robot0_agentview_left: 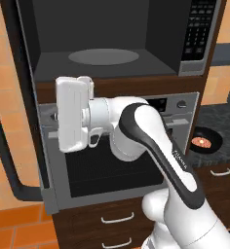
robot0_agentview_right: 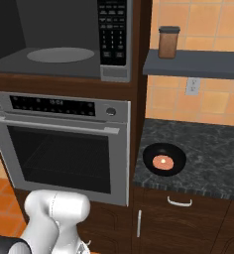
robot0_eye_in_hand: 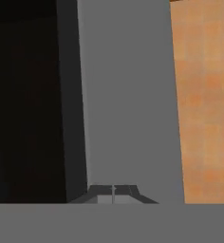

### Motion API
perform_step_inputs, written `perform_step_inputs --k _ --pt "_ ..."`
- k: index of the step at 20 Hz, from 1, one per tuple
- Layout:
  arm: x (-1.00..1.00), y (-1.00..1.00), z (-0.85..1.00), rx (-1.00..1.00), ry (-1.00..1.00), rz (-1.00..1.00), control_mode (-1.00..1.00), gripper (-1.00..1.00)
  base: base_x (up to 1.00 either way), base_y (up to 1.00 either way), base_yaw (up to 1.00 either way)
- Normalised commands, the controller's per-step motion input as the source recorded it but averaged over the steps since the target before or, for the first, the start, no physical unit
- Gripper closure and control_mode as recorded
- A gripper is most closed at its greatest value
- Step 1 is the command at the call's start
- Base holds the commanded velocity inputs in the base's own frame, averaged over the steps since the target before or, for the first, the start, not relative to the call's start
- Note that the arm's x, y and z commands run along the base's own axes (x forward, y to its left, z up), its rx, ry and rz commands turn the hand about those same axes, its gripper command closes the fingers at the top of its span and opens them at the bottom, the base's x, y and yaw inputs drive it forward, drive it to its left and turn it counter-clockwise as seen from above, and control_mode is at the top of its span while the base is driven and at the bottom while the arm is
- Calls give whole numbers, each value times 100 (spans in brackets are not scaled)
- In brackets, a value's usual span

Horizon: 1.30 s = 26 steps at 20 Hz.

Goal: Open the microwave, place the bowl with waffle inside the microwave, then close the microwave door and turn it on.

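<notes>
The microwave door (robot0_agentview_left: 12, 97) stands swung wide at far left, the gripper (robot0_eye_in_hand: 113, 190) clenched empty against its grey frame. The microwave (robot0_agentview_right: 64, 39) gapes open, turntable bare. Right of the oven (robot0_agentview_right: 64, 144), the bowl with waffle (robot0_agentview_right: 164, 159) sits on the counter (robot0_agentview_right: 208, 149).

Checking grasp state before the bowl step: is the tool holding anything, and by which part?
Nothing held. The tool is shut with fingertips together, facing the grey frame of the open microwave door. The bowl with waffle sits on the counter.
</notes>
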Motion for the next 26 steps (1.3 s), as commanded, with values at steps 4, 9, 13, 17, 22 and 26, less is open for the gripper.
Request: perform_step_inputs --k 4,9,13,17,22,26 --pt "27 67 -11 -10 0 -2 -100 100 0 0 0" --pt "-24 -24 1 0 -8 -4 -100 100 0 0 0" --pt "-32 -95 16 0 0 -2 -100 100 0 0 0" --pt "-22 -87 2 -7 0 -1 -100 100 0 0 0" --pt "-25 -84 0 -25 0 -7 -100 100 0 0 0" --pt "-28 -100 0 -25 0 -14 -100 100 0 0 0"
